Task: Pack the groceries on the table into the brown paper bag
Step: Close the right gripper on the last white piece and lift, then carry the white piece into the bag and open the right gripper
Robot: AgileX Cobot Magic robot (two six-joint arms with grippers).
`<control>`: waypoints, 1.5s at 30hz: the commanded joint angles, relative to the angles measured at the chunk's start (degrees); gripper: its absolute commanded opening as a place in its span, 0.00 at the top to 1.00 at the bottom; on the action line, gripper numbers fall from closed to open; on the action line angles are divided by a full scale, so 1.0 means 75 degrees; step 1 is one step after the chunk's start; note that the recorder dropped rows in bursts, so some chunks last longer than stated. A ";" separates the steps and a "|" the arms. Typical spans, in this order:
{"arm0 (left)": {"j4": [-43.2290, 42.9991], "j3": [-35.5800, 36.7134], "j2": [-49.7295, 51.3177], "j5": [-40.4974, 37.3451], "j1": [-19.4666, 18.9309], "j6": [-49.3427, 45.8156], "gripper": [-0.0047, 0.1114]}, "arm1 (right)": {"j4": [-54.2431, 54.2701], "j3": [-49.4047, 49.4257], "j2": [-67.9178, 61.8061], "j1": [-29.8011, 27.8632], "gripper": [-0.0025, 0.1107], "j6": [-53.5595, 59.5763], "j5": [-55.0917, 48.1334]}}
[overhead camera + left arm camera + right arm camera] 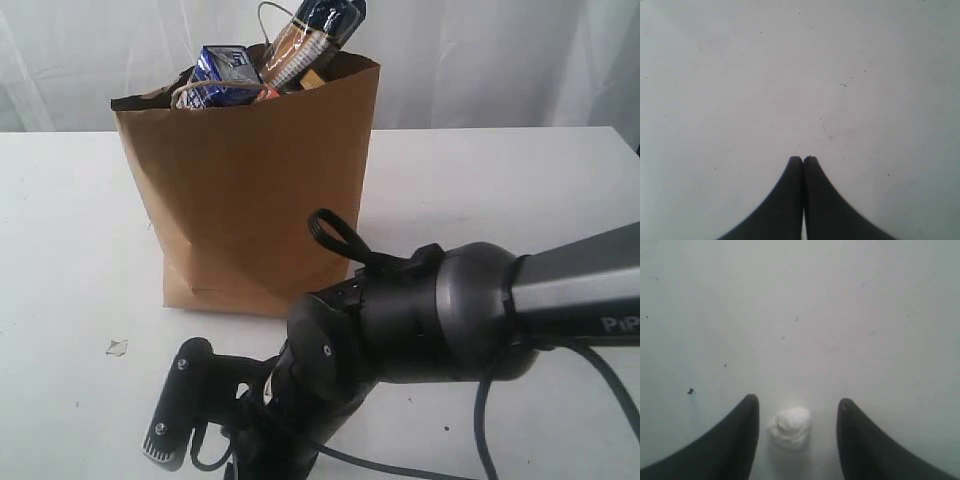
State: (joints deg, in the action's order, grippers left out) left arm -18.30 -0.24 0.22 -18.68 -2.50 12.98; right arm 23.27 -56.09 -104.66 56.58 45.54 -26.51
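The brown paper bag [255,190] stands upright at the back middle of the white table [70,250]. A small blue-white carton [225,75] and the blue-orange spaghetti packet [315,35] stick out of its torn rim. The jar, bottle, can and pouch do not show. In the left wrist view my left gripper [803,159] is shut with nothing in it, over bare tabletop [790,75]. My right gripper [797,402] is open above the table, with a small white crumpled lump [791,426] lying between its fingers. The right arm [430,310] fills the front of the exterior view.
A small pale scrap [117,347] lies on the table in front of the bag, to the left. A white curtain [500,60] hangs behind the table. The arm's black cable [485,420] hangs near the front edge.
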 commanded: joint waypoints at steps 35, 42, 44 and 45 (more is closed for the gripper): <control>0.0016 0.0032 -0.0029 -0.0025 0.0066 0.0027 0.96 | 0.1068 -0.1922 0.3082 0.0009 0.97 -0.0621 -0.0298; 0.0016 0.0032 -0.0029 -0.0025 0.0066 0.0027 0.96 | 0.1036 -0.1960 0.3692 -0.0017 0.97 -0.0259 0.3919; 0.0016 0.0032 -0.0029 -0.0025 0.0066 0.0027 0.96 | 0.1036 -0.1960 0.3617 -0.0017 0.97 0.0064 0.5033; 0.0016 0.0032 -0.0029 -0.0025 0.0066 0.0027 0.96 | 0.1036 -0.1960 0.3536 -0.0017 0.97 0.0241 0.5590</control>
State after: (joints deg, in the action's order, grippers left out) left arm -18.30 -0.24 0.22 -18.68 -2.50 12.98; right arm 30.98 -70.61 -77.37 56.58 43.89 3.01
